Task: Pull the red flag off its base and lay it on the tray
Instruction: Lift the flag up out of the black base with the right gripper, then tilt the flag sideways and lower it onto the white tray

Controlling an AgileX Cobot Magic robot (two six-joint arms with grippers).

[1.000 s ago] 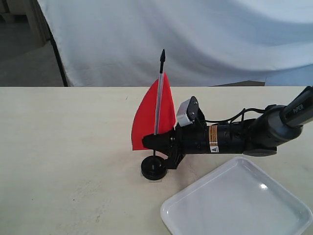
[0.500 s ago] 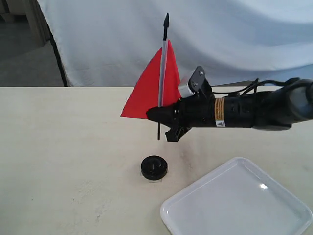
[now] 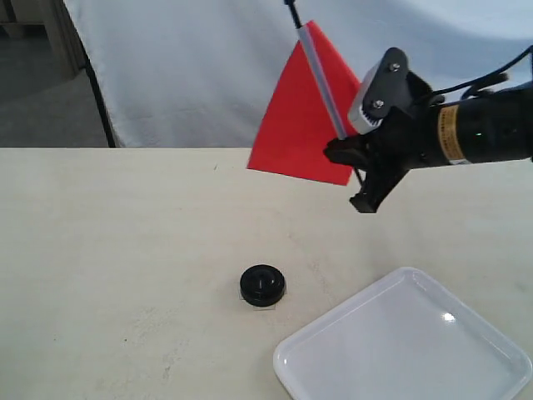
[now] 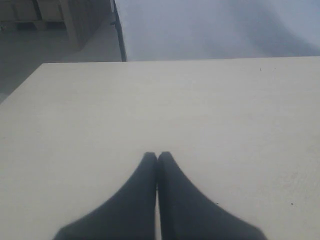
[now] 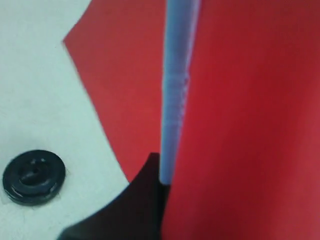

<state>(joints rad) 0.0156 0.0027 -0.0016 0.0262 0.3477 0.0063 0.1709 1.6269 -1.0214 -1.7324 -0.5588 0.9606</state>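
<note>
The red flag (image 3: 300, 125) hangs in the air, tilted, with my right gripper (image 3: 343, 152) shut on its white stick (image 5: 175, 90) well above the table. Red cloth (image 5: 240, 120) fills most of the right wrist view and hides one finger. The black round base (image 3: 263, 285) lies by itself on the table below and to the left of the flag, and it shows too as the base (image 5: 34, 178) in the right wrist view. The white tray (image 3: 403, 342) sits at the front right. My left gripper (image 4: 157, 156) is shut on nothing over bare table.
A pale wooden table (image 3: 125, 250) carries everything. A white cloth backdrop (image 3: 208, 67) hangs behind its far edge, with a dark pole (image 3: 100, 100) at the back left.
My right gripper has lifted the flag out of the base and carried it up and to the right, tilting the stick. The base stays where it was.
</note>
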